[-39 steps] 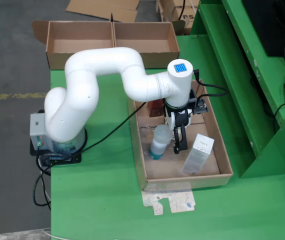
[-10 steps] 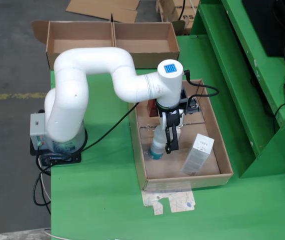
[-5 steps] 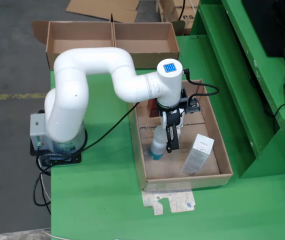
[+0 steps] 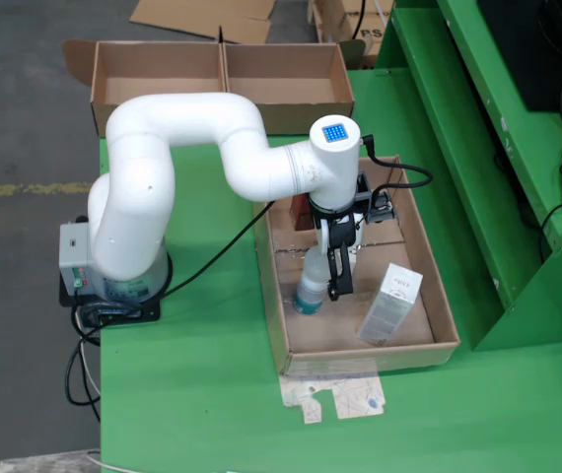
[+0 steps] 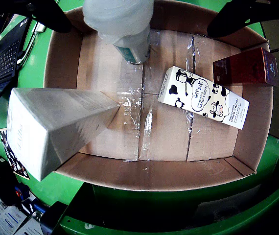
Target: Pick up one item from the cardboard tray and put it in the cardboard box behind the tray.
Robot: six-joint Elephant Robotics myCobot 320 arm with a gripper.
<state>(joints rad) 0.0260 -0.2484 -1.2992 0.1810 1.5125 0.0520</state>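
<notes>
While the tool [image 4: 327,286] straddles the bottle [image 4: 312,284] in the tray [image 4: 439,305], fingers spread, not touching it

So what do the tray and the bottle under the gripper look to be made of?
Tray: brown corrugated cardboard, matte, its floor seams covered with glossy clear tape. Bottle: probably plastic, translucent milky white with a teal label; the wrist view is too blurred to be sure.

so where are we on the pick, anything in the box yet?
Nothing delivered: both compartments of the cardboard box look empty. In hand: the gripper is down in the tray with its fingers either side of the clear bottle, which isn't lifted; closure unclear. Left: grasp, lift, carry back, release. White carton untouched.
</notes>
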